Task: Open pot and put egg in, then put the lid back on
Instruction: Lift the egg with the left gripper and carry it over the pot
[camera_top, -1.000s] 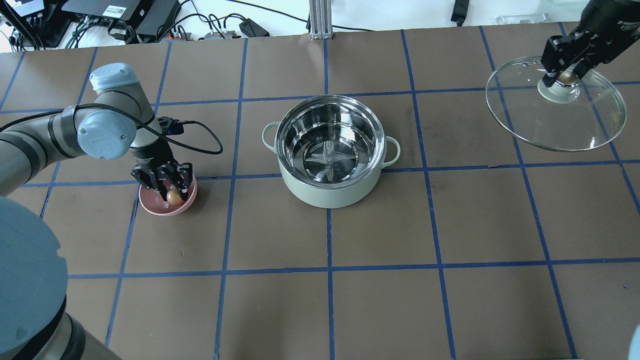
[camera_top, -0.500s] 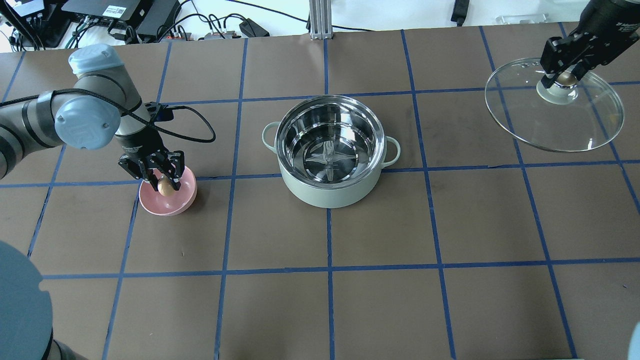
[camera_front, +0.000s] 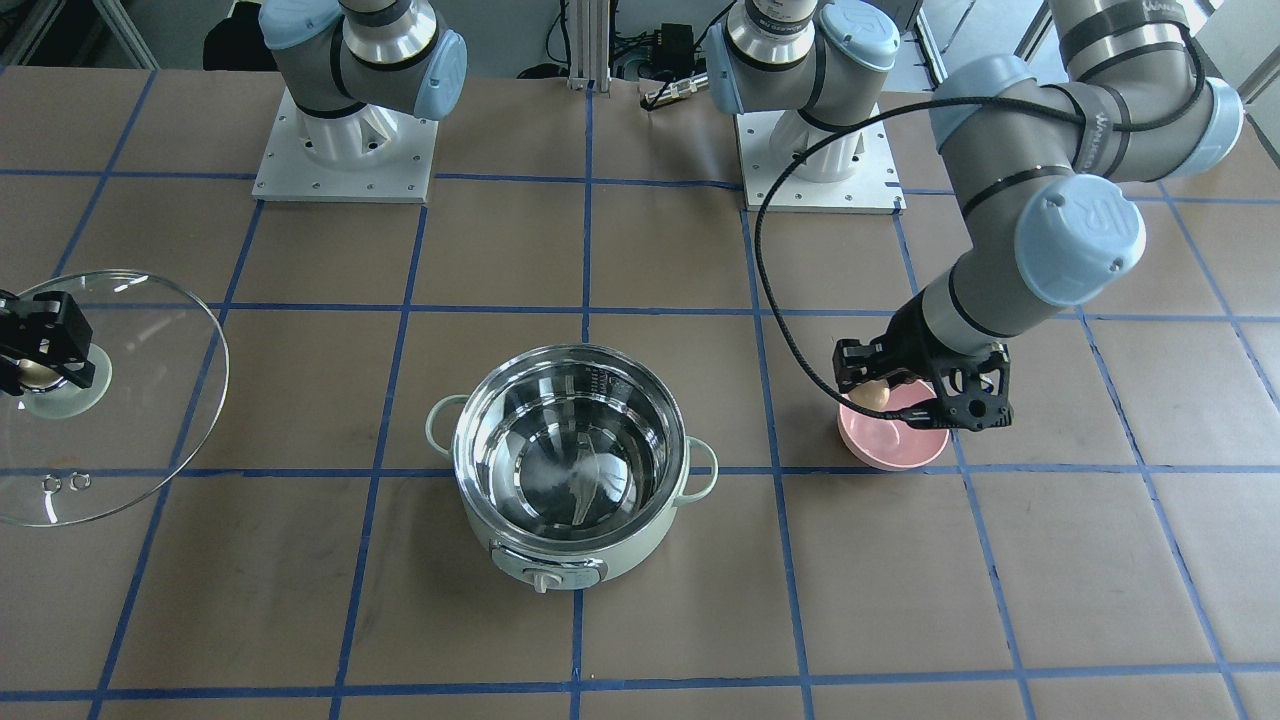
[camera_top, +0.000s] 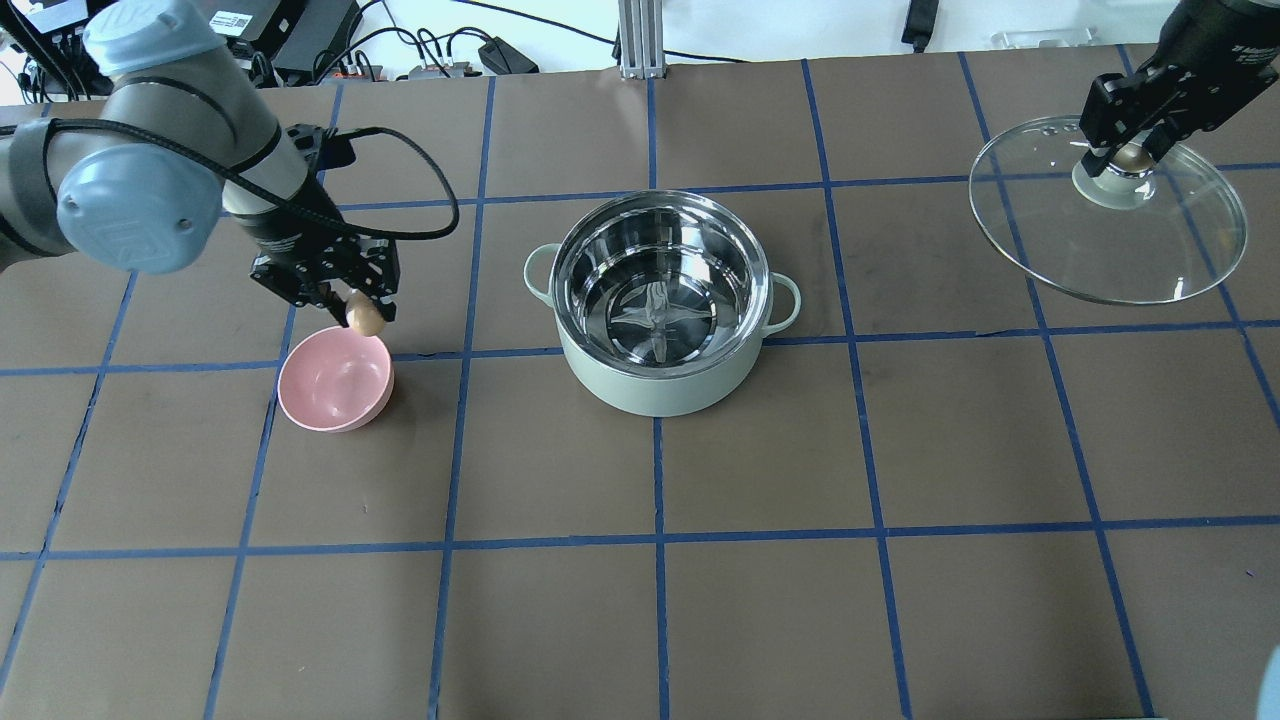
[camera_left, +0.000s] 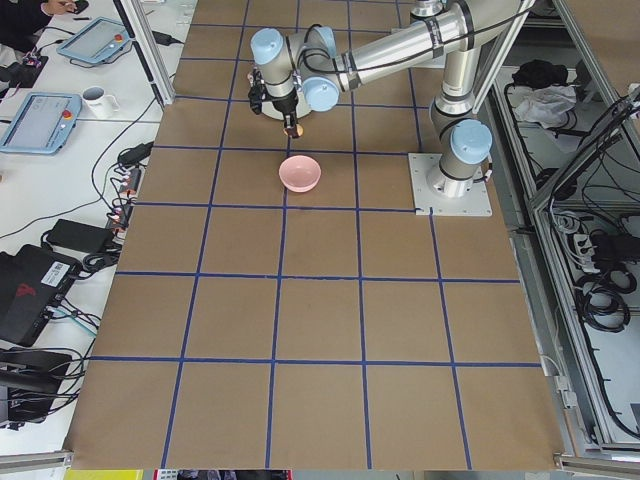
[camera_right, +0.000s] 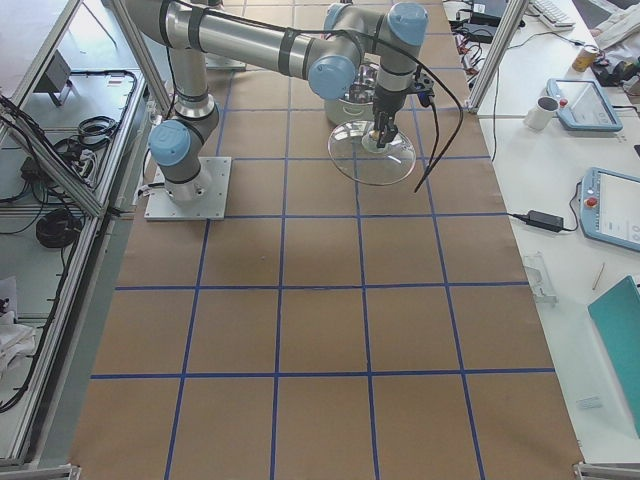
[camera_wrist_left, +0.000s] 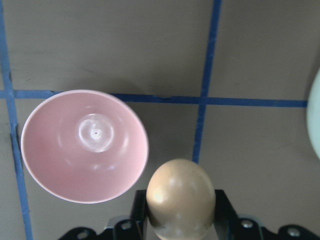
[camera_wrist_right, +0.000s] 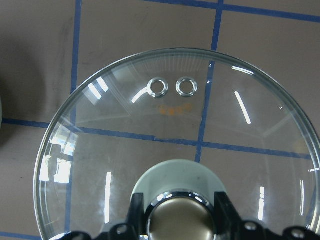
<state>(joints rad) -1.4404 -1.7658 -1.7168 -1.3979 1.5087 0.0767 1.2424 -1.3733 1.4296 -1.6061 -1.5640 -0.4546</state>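
The lid (camera_top: 1110, 250) has barely shifted in the last second: it hangs by the desk's (camera_top: 760, 620) far right corner, with the right gripper (camera_top: 1128, 150) clamped on its knob (camera_wrist_right: 176, 220). Its lower rim clears the surface. The pot (camera_top: 650, 385) sits open and empty at the middle of the desk, a little toward the far edge, so I judge the opening step done. The pink bowl (camera_top: 335, 385), toward the left edge, is now empty. A second ago the egg (camera_wrist_left: 181, 197) lay in it between the fingers. Now the left gripper (camera_top: 360, 312) has it pinched and has lifted it clear, just beyond the bowl's far rim. I read the pick as secure, and the carry across to the pot comes next.
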